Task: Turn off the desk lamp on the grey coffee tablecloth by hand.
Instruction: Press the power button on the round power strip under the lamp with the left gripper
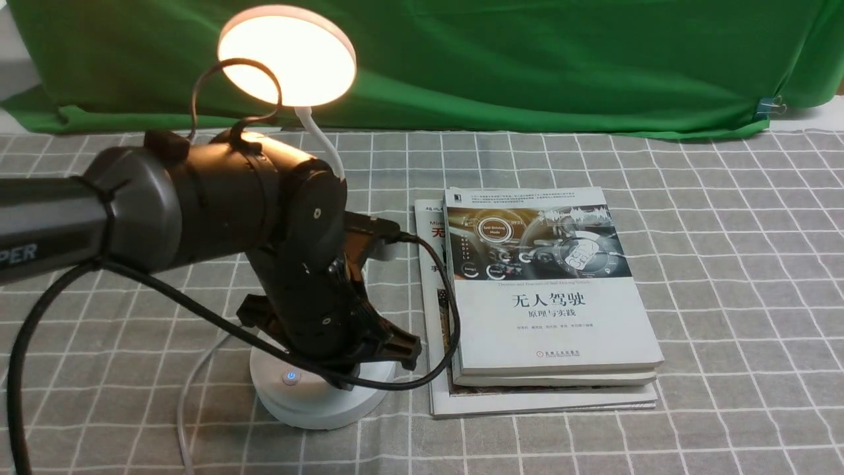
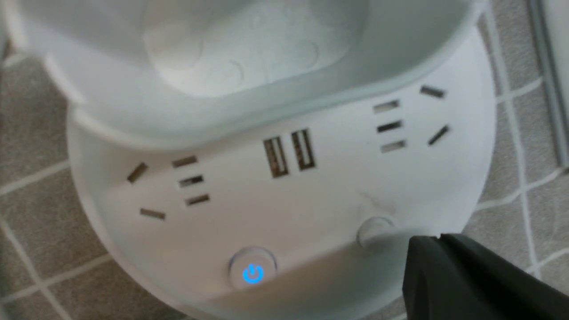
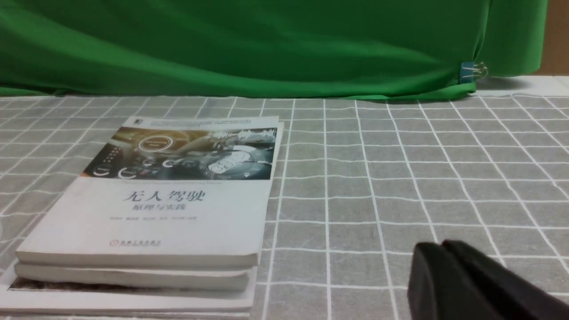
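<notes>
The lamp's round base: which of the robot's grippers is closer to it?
Left. The left gripper is right at the lamp base; the right gripper is over bare tablecloth near the books.

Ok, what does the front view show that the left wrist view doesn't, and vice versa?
Front view only: the lamp's lit disc head, the top book's cover, the green cloth and the left arm. Left wrist view only: the sockets, USB ports and the unlit second button, with the fingers right by it. Both: the lamp base, its blue-lit power button and the grey coffee tablecloth.
</notes>
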Controlling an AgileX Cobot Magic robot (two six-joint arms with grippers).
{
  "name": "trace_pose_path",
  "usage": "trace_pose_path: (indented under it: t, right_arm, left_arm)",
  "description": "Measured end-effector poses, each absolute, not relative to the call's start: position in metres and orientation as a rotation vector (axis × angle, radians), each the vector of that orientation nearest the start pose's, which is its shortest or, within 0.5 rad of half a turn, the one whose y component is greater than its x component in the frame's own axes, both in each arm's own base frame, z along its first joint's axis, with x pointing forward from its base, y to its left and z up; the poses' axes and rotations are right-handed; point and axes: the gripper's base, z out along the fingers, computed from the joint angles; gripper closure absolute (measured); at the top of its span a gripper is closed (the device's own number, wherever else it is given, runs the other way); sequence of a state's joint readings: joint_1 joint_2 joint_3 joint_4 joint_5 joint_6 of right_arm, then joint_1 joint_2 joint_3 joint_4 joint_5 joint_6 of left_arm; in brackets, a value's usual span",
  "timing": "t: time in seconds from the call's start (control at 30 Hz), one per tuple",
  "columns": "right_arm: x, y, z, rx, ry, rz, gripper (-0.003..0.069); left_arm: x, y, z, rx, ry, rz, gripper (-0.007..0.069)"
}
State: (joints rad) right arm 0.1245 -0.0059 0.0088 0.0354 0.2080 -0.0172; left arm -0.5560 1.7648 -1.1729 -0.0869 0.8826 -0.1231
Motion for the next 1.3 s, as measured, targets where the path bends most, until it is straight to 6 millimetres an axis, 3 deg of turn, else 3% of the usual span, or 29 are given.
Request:
trace_pose_path:
  t: [0.7, 1.1, 1.3]
  right_arm:
    - [0.055, 0.008, 0.192, -0.096, 1.693, 0.112, 0.0624]
    - [0.055, 0.008, 0.192, -0.096, 1.693, 0.112, 0.0624]
    - [0.055, 0.008, 0.192, -0.096, 1.693, 0.112, 0.0624]
  left_arm:
    - [0.295, -0.183, 0.183, 0.598, 2.986, -0.148, 0.0635]
    - [0.290, -0.179, 0.205, 0.595, 2.923, -0.168, 0.0635]
    - [0.295, -0.182, 0.190, 0.597, 2.945, -0.156, 0.0635]
